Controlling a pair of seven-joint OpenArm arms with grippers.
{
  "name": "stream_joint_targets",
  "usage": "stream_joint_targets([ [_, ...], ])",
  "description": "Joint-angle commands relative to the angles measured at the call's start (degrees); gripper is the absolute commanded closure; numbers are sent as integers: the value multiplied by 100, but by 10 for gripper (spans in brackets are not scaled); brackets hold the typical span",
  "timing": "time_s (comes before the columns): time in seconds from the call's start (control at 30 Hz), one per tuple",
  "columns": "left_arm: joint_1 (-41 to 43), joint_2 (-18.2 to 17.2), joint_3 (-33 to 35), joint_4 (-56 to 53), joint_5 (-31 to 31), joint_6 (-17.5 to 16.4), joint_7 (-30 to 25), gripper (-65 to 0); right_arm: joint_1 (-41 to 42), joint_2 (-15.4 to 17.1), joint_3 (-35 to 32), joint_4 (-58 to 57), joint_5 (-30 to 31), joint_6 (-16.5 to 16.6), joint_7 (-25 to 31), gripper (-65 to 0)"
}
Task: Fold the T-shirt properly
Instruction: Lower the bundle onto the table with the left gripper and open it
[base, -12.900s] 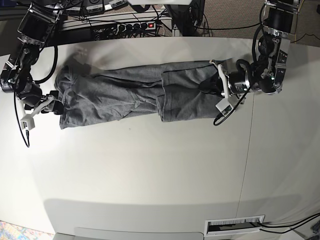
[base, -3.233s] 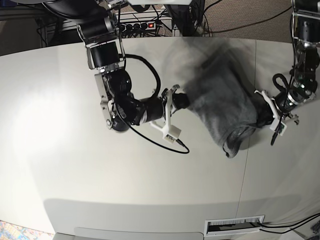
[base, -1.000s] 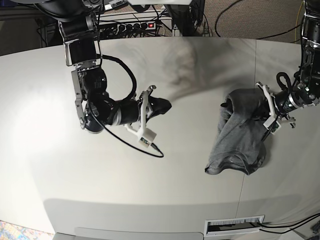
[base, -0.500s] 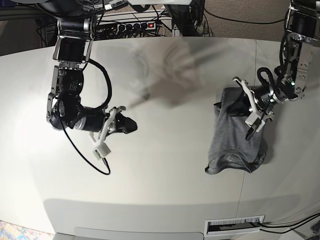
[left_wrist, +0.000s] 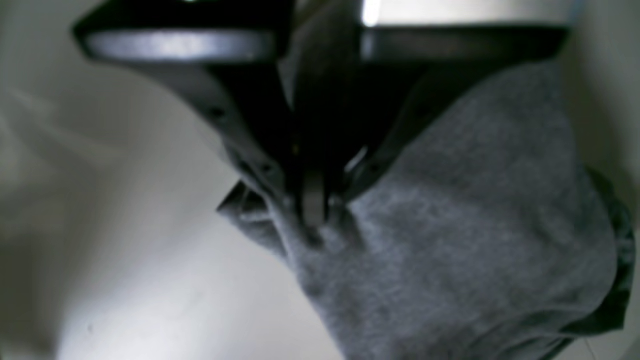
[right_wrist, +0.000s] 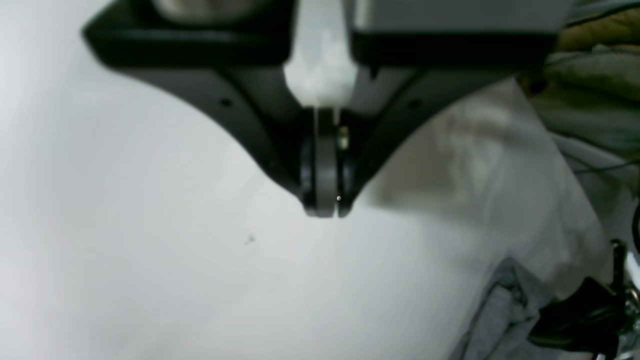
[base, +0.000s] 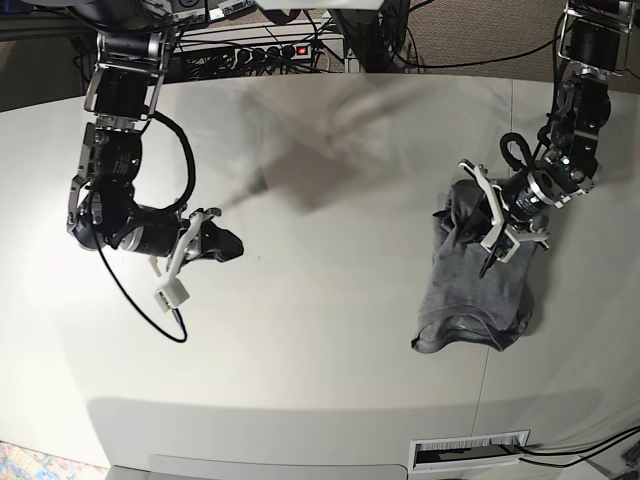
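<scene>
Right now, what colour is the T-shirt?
Plain heather grey T-shirt, no print; clearest in the left wrist view.

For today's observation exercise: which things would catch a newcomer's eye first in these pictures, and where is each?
The grey T-shirt lies bunched on the white table, on the base view's right. The left pincer is closed on its upper edge. Across the table, the right pincer hangs shut and empty over bare surface.

Heather-grey T-shirt (base: 472, 290) (plain) on white table (base: 320, 330).
</scene>
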Motion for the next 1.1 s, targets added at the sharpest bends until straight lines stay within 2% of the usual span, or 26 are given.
stream_joint_targets([
  [0.0, -92, -46, -46, 87, -20, 42, -184, 0, 66, 116, 81, 162, 151, 10, 99, 0],
  [0.2, -140, 278, -46, 85, 697, 516, -330, 0, -365, 409, 575, 599, 133, 10, 155, 0],
  [0.3, -144, 431, -46, -9, 907, 557, -354, 0, -634, 485, 811, 787, 136, 10, 173, 0],
  [0.47, -260, 621, -46, -533, 1397, 664, -817, 0, -1213, 516, 1217, 1300, 146, 10, 179, 0],
  [0.8, -1263, 645, -46, -1443, 1388, 658, -940, 0, -2479, 516, 2035, 2472, 505, 10, 192, 0],
  [0.97, -1346, 667, -46, -1453, 1215, 656, -922, 0, -2852, 501, 2409, 2699, 758, 10, 192, 0],
  [1.07, -1346, 809, -46, -1453, 1220, 658, -855, 0, -2918, 498, 2433, 2699, 761, 10, 188, 0],
])
